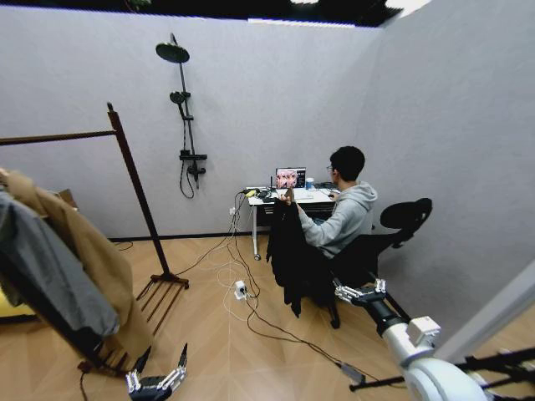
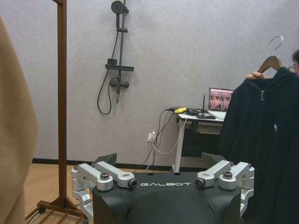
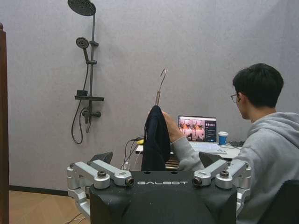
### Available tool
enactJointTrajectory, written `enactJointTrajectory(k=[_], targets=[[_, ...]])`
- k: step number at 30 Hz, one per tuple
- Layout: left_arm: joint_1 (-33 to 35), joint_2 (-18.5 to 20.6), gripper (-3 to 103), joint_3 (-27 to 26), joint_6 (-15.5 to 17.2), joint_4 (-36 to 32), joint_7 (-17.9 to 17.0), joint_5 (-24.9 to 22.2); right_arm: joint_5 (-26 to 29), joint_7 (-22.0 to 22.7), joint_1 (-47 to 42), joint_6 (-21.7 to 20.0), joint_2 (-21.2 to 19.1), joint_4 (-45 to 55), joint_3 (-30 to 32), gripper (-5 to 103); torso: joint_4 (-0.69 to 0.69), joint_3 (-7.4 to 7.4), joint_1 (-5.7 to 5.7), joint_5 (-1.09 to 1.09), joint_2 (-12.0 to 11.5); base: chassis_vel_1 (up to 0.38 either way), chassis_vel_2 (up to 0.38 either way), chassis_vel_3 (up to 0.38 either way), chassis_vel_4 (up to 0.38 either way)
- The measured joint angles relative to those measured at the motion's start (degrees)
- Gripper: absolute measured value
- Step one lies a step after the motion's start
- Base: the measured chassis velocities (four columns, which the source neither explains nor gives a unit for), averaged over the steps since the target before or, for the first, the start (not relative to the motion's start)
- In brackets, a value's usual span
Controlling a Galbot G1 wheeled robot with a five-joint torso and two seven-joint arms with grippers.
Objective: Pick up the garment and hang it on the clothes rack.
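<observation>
The garment [image 1: 292, 255] is a long black coat on a wooden hanger, held up by the hand of a person seated at a desk. It hangs free of the clothes rack [image 1: 134, 188], which stands to the left. My left gripper [image 1: 156, 378] hovers well above the rack's slatted base, open and holding nothing. My right gripper [image 1: 361, 293] is open, a short way right of the garment. The left wrist view has the garment [image 2: 268, 144], the rack post [image 2: 61, 93] and the open left gripper [image 2: 166, 181]. The right wrist view shows the garment [image 3: 155, 140] edge-on beyond the open right gripper [image 3: 161, 179].
A long tan coat [image 1: 100, 259] and a grey jacket [image 1: 50, 267] hang on the rack's left part. Cables and a power strip [image 1: 241, 290] lie on the wooden floor between rack and desk [image 1: 288, 196]. A shower fitting [image 1: 185, 117] is mounted on the back wall. The person's office chair [image 1: 393, 230] stands at right.
</observation>
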Motion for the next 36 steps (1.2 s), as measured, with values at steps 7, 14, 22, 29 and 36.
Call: enactJointTrajectory(k=[7,14,22,29,36], targets=[[0.0,0.0,100,0.0,0.0,0.0,0.0,0.0,0.63,-1.3,2.12,0.05,-1.11,-1.1,0.19,100,0.0,0.01,0.01,0.0,-0.01,-0.257,0.271,0.262,-0.261],[0.0,0.0,100,0.0,0.0,0.0,0.0,0.0,2.54,-1.29,5.23,-0.42,-3.53,-1.74,0.07,100,0.02,0.01,0.02,0.0,-0.01,-0.283,0.271,0.292,-0.268],[0.0,0.0,100,0.0,0.0,0.0,0.0,0.0,5.13,-2.41,9.15,0.16,-7.13,-3.92,-2.34,100,-0.01,0.01,0.01,-0.02,-0.01,-0.256,0.252,0.248,-0.243],[0.0,0.0,100,0.0,0.0,0.0,0.0,0.0,6.65,0.13,15.36,-1.22,-10.44,-6.07,-4.77,100,0.0,0.01,0.05,0.0,-0.03,-0.114,0.143,0.113,-0.117],[0.01,0.0,100,0.0,0.0,0.0,0.0,0.0,8.07,4.2,19.84,-3.0,-12.8,-9.14,-6.7,100,-0.03,-0.02,-0.06,0.01,0.03,0.013,-0.013,-0.001,0.019]])
